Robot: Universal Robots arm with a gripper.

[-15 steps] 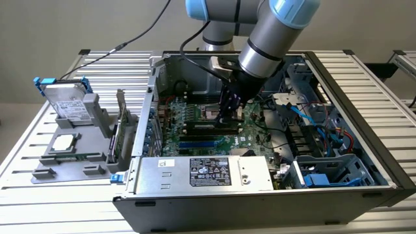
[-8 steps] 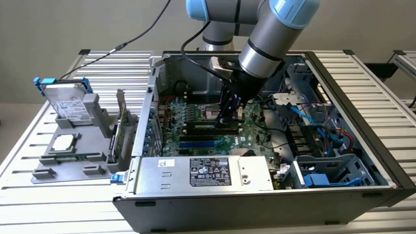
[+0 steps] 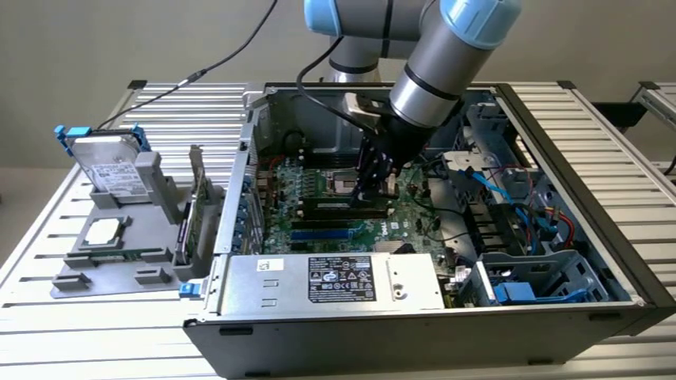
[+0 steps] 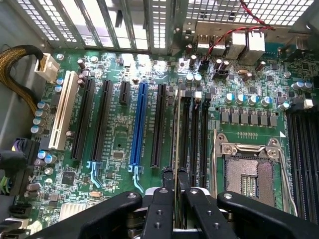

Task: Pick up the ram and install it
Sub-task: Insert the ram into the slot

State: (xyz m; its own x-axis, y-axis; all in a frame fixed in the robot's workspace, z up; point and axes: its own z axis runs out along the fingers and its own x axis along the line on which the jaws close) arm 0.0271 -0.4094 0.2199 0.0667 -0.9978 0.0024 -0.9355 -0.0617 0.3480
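Gripper [image 4: 175,174] pinches the ram [image 4: 177,130] edge-on at the black memory slots [image 4: 193,129] beside the CPU socket [image 4: 247,175], twelve o'clock from the power supply [image 3: 328,281] in the exterior view; good seating, I judge, needs it upright, slot-aligned, pressed evenly.

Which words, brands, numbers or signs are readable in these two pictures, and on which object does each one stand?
Only the Dell logo on the motherboard can be read with certainty.
black label on the power supply: white print, too small to read.
white sticker beside that label: too small to read.
hard drive label: too small to read.
other motherboard markings: blurred, unreadable.
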